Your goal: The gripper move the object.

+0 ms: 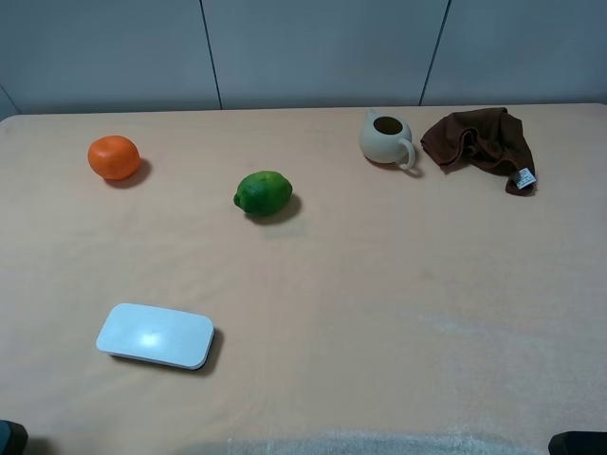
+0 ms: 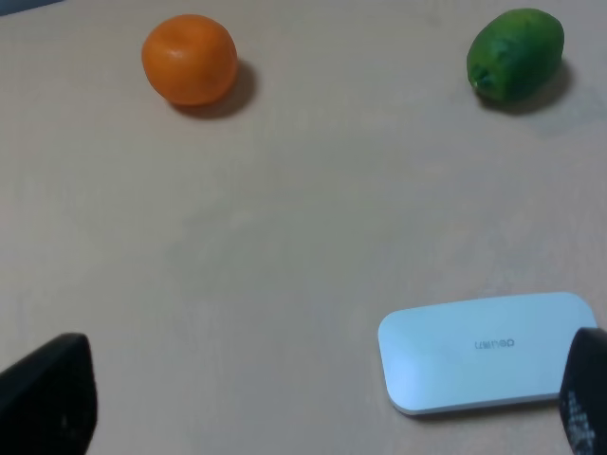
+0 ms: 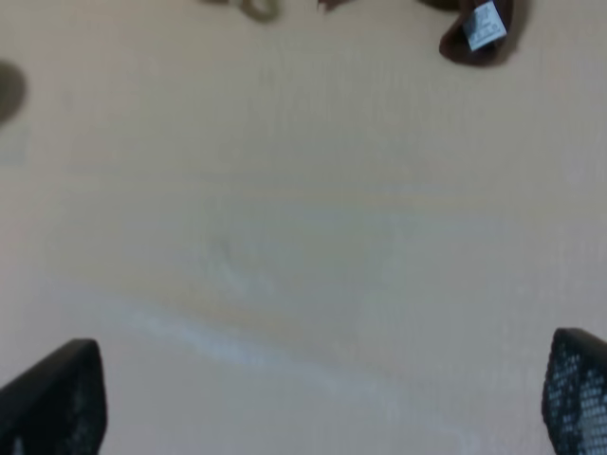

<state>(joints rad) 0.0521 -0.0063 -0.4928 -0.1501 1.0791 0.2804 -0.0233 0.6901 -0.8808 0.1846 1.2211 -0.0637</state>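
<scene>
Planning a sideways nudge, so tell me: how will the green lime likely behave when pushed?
The lime is rounded and slightly oval, resting on the flat table with nothing against it, so it will probably roll, likely wobbling off a straight line. Its skin looks smooth and glossy, so fingers may slip. It appears firm, so it should hold its shape when gripped.

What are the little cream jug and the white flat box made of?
The cream jug looks like matte glazed ceramic: smooth, dull sheen, thick handle. The white flat box seems to be hard plastic with a satin finish: rounded edges, a soft light spot on top, faint printed lettering. Neither is certain from looks alone.
</scene>
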